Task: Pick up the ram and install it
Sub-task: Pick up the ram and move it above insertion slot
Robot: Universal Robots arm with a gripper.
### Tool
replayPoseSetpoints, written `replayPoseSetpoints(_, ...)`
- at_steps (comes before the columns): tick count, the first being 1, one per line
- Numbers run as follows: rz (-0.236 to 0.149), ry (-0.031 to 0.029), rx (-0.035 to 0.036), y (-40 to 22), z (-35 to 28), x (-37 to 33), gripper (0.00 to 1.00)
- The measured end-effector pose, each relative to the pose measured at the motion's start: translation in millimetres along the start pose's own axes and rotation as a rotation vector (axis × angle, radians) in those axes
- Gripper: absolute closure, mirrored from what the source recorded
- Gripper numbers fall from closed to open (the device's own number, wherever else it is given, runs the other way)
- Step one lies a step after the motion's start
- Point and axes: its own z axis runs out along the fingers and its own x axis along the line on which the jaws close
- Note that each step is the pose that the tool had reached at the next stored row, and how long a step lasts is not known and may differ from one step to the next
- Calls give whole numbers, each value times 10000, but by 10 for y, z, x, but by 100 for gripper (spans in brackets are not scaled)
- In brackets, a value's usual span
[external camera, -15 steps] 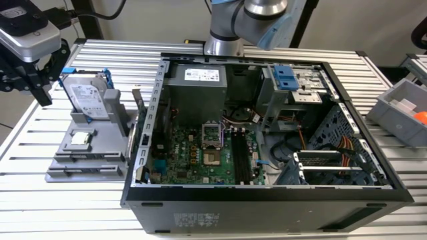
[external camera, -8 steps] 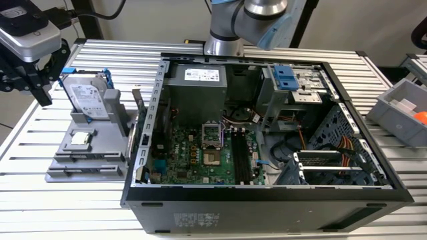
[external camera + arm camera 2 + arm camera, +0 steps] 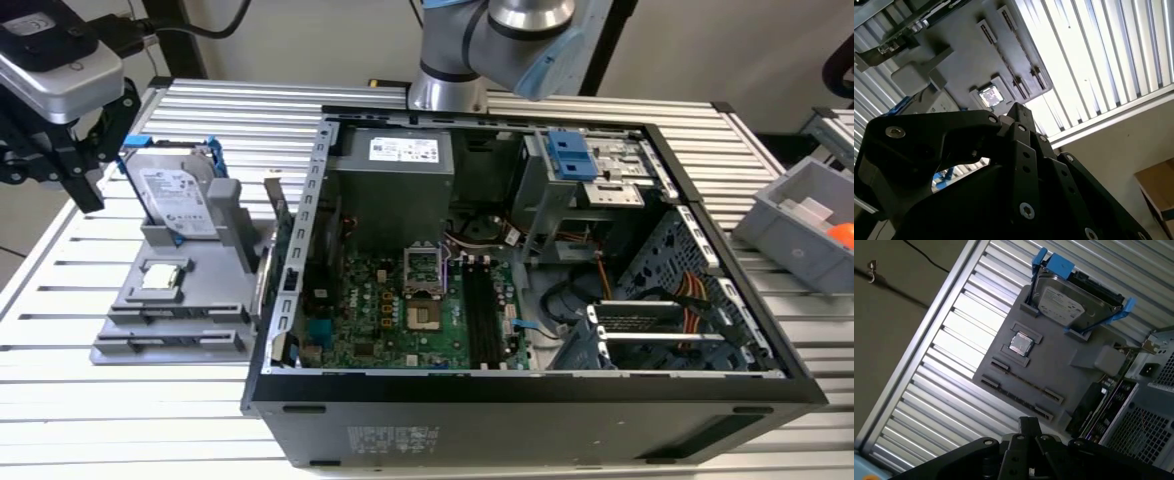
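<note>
Claw (image 3: 1030,426) up front, tips seemingly pressed together with nothing pinched, hanging beside the gray holder tray (image 3: 1054,370), on the side away from the PC case (image 3: 534,410). Looks like the pick-up step, grab not yet made. Probably the ram (image 3: 1097,407): thin sticks in the two long holders on the tray, hard to be sure. Next move, guessing: spreading the claw and squaring up to one of those thin sticks. Farther off, long black slots (image 3: 481,310) on the motherboard, unfilled. White labels on the hard drive (image 3: 1066,304) and power supply (image 3: 400,150), nothing worth quoting.
</note>
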Motion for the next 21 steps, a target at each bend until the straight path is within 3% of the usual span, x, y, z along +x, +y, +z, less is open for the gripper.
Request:
replayPoseSetpoints(11,-287,9,3,0,1,0,100)
replayPoseSetpoints(21,-1453,48,16,0,1,0,100)
